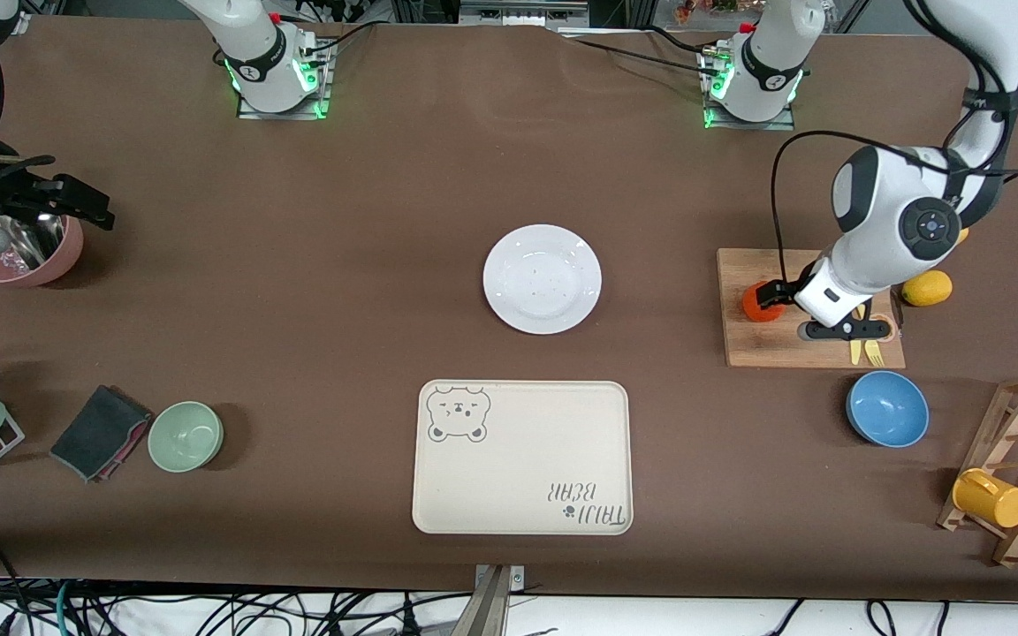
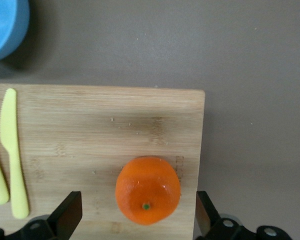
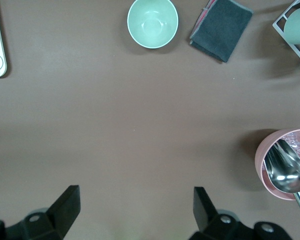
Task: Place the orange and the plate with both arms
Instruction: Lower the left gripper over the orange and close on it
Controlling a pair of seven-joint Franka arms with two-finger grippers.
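Note:
The orange (image 1: 756,305) (image 2: 148,190) lies on a wooden cutting board (image 1: 792,349) (image 2: 90,140) toward the left arm's end of the table, close to the board's edge. My left gripper (image 1: 792,311) (image 2: 138,212) hangs open above the board. Its fingers are still above the orange and do not touch it. The white plate (image 1: 543,279) sits bare at mid-table. My right gripper (image 1: 89,205) (image 3: 135,207) is open with nothing between its fingers, over bare table beside a pink bowl (image 1: 27,252) (image 3: 285,165) at the right arm's end.
A yellow knife and fork (image 1: 862,352) (image 2: 15,150) share the board; a lemon (image 1: 926,288) lies beside it. A blue bowl (image 1: 887,409), cream bear tray (image 1: 522,459), green bowl (image 1: 186,435) and grey cloth (image 1: 98,431) lie nearer the camera. A mug rack (image 1: 1017,477) stands at the corner.

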